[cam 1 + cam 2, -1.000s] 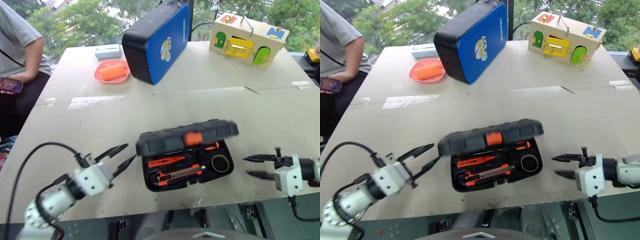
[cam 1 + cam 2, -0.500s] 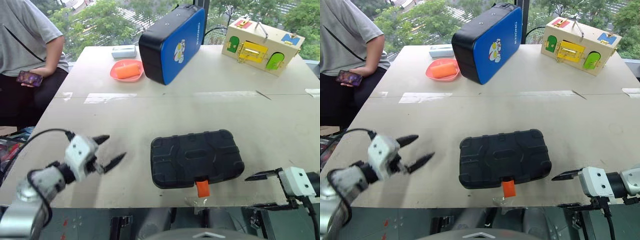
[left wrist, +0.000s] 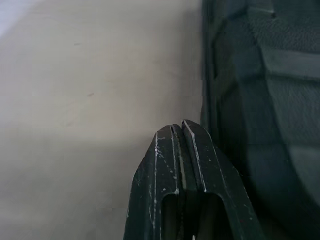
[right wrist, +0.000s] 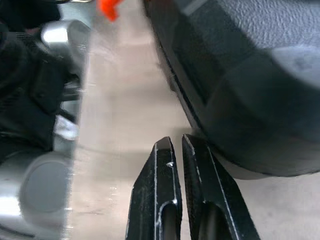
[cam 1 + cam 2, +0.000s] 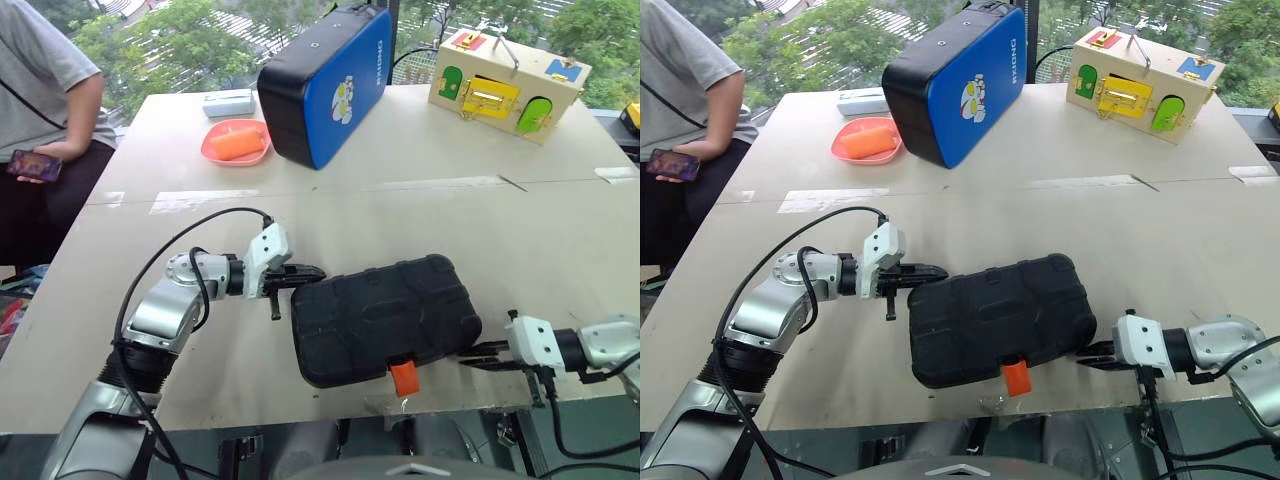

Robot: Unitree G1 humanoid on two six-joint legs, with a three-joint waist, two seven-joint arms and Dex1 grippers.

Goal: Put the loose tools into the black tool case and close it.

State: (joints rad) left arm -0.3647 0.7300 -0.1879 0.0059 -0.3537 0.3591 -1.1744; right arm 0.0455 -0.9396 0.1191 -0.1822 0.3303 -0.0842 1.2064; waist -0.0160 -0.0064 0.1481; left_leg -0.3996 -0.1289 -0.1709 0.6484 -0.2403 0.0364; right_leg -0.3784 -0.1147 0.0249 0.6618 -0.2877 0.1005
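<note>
Black ribbed plastic faces up: the black tool case (image 5: 385,318) lies closed near the desk's (image 5: 520,230) front edge, its orange latch (image 5: 404,378) hanging at the front rim (whether it is fastened, we cannot tell). We see the left gripper (image 5: 312,272) with jaws clenched together, tips at the case's rear-left corner; in the left wrist view they sit just beside the shell (image 3: 265,100). The right gripper (image 5: 475,358) has its jaws slightly open, low over the desk at the case's front-right corner, close to the shell without clear contact. Toward the far edge stand a blue-and-black case (image 5: 325,85) and a wooden latch box (image 5: 503,85), with a pink dish (image 5: 233,143) holding an orange item nearer the far-left corner. A person (image 5: 45,120) sits off the desk's left edge, holding a phone (image 5: 32,165).
</note>
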